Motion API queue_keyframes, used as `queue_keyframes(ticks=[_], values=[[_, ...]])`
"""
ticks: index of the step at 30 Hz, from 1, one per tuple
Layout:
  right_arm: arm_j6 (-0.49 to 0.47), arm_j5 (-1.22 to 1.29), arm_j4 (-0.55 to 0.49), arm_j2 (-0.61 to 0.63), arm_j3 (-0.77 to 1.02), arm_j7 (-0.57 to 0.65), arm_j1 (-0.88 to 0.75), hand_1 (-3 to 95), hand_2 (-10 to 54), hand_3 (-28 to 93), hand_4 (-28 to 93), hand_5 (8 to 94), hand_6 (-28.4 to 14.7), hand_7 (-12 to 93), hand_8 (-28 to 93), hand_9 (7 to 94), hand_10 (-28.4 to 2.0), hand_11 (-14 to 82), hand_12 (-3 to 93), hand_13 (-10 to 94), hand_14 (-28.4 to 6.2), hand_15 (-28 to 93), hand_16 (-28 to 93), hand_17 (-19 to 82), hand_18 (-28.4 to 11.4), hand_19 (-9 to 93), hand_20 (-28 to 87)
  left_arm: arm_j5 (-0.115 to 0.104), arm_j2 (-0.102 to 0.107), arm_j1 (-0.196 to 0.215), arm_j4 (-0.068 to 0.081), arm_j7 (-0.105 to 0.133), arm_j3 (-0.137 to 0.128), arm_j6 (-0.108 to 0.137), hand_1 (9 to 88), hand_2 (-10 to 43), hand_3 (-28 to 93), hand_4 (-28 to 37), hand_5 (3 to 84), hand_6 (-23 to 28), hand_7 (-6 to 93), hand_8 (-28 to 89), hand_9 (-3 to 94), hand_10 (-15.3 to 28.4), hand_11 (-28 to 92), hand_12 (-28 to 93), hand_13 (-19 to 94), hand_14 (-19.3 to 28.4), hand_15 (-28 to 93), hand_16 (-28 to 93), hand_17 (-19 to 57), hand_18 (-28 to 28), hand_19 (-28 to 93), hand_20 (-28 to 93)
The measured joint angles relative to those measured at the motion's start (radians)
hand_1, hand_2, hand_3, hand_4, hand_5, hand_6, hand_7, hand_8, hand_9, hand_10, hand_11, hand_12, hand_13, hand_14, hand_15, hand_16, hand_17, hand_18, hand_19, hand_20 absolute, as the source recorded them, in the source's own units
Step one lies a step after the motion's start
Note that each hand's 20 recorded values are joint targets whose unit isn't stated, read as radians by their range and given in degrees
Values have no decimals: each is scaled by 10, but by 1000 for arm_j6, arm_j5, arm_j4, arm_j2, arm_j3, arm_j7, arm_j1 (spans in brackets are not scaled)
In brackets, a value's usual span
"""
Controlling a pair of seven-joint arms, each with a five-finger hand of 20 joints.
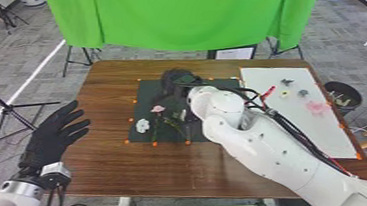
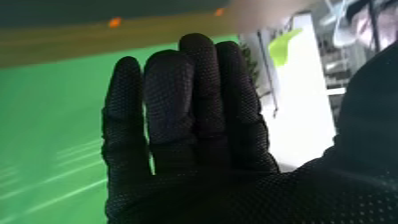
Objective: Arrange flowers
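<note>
Carpet in grey squares makes the floor [image 1: 36, 62], under a brown, grained wooden table [image 1: 98, 170]. Smooth, bright green cloth [image 1: 176, 16] hangs in soft folds past the table's far side. On the wood lie a long, flat white board [image 1: 328, 132] to the right and, left of it, a dark, squarish mat [image 1: 140, 100]. The left hand [image 1: 50, 137] is open, fingers straight and slightly fanned, beside the table's left edge. The right hand [image 1: 176, 80] is over the mat's far part; in the right wrist view its meshed black fingers stand straight and open. A round, dark bin [image 1: 344, 88] sits beyond the table's right edge. A feathery pink flower [image 1: 318, 107] is on the board; a ruffled white flower [image 1: 143, 125] and a small, rounded pale-pink flower [image 1: 158, 108] lie on the mat.
</note>
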Motion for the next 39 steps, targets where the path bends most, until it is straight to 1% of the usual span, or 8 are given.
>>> queue_keyframes(ticks=[1, 3, 4, 10, 17, 24, 34, 39], values=[[1, 0, -19, 21, 14, -1, -4, 138, -95, 851, -282, 447, -17, 355, -164, 491, -119, 330, 252, 500, -106, 659, 236, 156, -212, 622, 377, 0, -2, 3, -1, 0, -3, 0, 244, -29, 717, -283, 267, 39, 201, -112, 228, 119, 218, 171, 183, 161, 405, -14, -99, 215, 426, 123], [3, 0, -54, 73, 43, -1, -12, 128, -95, 876, -281, 376, -36, 319, -148, 401, -142, 240, 234, 451, -130, 461, 171, 147, -223, 603, 363, 0, -5, 11, -1, 0, -9, 0, 244, -29, 718, -283, 268, 39, 202, -112, 228, 118, 219, 172, 184, 161, 404, -14, -99, 215, 427, 123], [5, 1, -69, 102, 60, 0, -18, 126, -95, 878, -280, 359, -39, 309, -141, 384, -143, 222, 237, 439, -137, 416, 167, 145, -226, 601, 359, 0, -6, 15, -2, -1, -11, 0, 244, -29, 719, -283, 268, 39, 202, -112, 228, 119, 220, 171, 184, 162, 405, -14, -99, 215, 426, 123], [27, 34, -138, 301, 222, 44, -108, 137, -95, 876, -270, 289, -44, 291, -131, 318, -145, 154, 239, 383, -154, 300, 172, 135, -225, 574, 334, 0, -10, 28, -2, -4, -18, 0, 245, -27, 717, -283, 268, 39, 202, -112, 228, 119, 220, 171, 184, 161, 407, -14, -99, 214, 427, 123], [37, 37, -165, 513, 434, 156, -301, 161, -95, 883, -279, 282, -48, 286, -128, 320, -145, 150, 239, 384, -143, 307, 192, 134, -224, 573, 325, 0, -14, 31, -2, -6, -21, -4, 246, -27, 717, -283, 268, 39, 202, -112, 228, 119, 219, 170, 183, 161, 405, -14, -99, 214, 426, 122], [37, 25, -170, 614, 646, 220, -526, 175, -95, 880, -282, 308, -51, 306, -139, 381, -136, 211, 232, 436, -108, 443, 190, 141, -221, 584, 332, 0, -17, 39, -3, -6, -30, -5, 246, -27, 717, -283, 269, 40, 201, -113, 228, 120, 220, 171, 183, 161, 406, -14, -99, 214, 426, 122], [36, 5, -96, 623, 618, 247, -583, 184, -95, 882, -283, 343, -40, 332, -154, 419, -132, 233, 220, 471, -95, 503, 181, 147, -218, 589, 336, 0, -20, 43, -3, -10, -31, -8, 245, -26, 717, -283, 267, 39, 203, -112, 227, 119, 219, 171, 183, 161, 407, -14, -99, 215, 427, 123], [33, -12, -53, 621, 579, 260, -561, 207, -95, 888, -283, 350, -28, 345, -161, 435, -131, 237, 215, 535, -85, 500, 177, 163, -211, 596, 334, 0, -21, 44, -3, -10, -31, -7, 245, -27, 718, -283, 267, 39, 203, -113, 227, 119, 219, 171, 183, 161, 407, -14, -99, 214, 426, 123]])
